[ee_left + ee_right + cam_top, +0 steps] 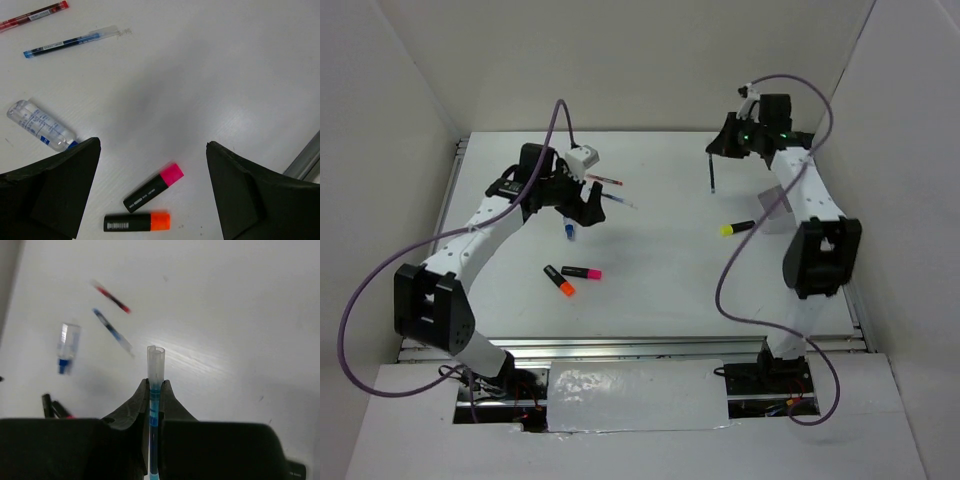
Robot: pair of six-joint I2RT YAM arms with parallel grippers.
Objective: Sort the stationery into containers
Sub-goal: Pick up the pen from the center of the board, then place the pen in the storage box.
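My right gripper (717,150) is shut on a thin blue pen with a clear cap (155,360), which hangs above the table's far right (713,178). My left gripper (152,145) is open and empty above a pink-ended highlighter (154,187) and an orange-ended highlighter (137,221). A clear blue-capped bottle (40,125), another blue pen (70,42) and a red pen (32,15) lie beyond them, toward the table's far side. A yellow-ended highlighter (737,228) lies near the right arm. A pale angled box (775,210), probably the container, shows partly behind the right arm.
The table's metal rail (305,160) runs along the right of the left wrist view. White walls close in the table on the left, right and far sides. Purple cables loop off both arms.
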